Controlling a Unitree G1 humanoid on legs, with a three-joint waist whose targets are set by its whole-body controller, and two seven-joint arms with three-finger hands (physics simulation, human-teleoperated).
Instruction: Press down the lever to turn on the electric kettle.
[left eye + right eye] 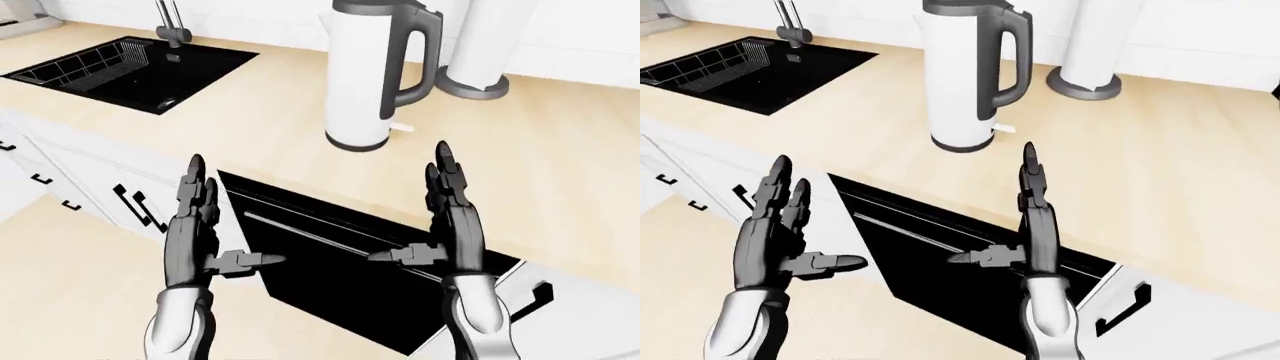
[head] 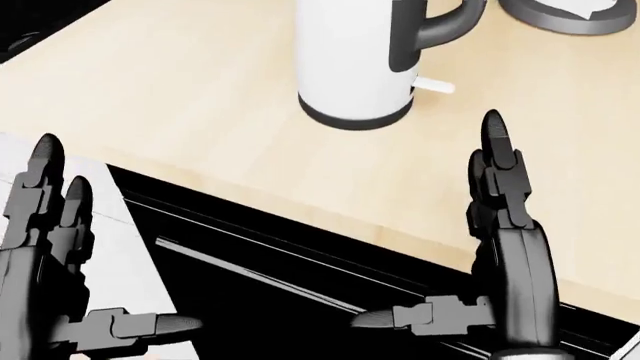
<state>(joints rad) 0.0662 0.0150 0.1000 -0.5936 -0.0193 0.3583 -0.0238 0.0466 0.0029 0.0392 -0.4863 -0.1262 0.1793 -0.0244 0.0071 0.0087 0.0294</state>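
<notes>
- Kettle point(image 1: 365, 75): white body, dark handle and base ring, upright on the light wood table point(image 1: 560, 150), upper centre of the left-eye view.
- Lever point(image 2: 434, 86): small white tab jutting to the right from the kettle's foot, just under the handle; nothing touching it.
- Left hand point(image 1: 195, 232): spread open, fingers straight and pointing up, thumb out toward the right; nothing held; low left in the view, over the white cabinet fronts point(image 1: 90, 187), well apart from the kettle.
- Right hand point(image 1: 452, 225): likewise spread open, fingers straight up, thumb out toward the left; nothing held; below and right of the kettle, clear of the lever.
- Black panel point(image 1: 330, 262): glossy, set under the table edge, between and beneath the two hands.
- Sink point(image 1: 130, 67): black, recessed in the table at upper left, with a wire rack inside and a tap point(image 1: 170, 26) at its far rim.
- White cylinder on a dark round base point(image 1: 480, 52): standing just right of the kettle, near the top of the view.
</notes>
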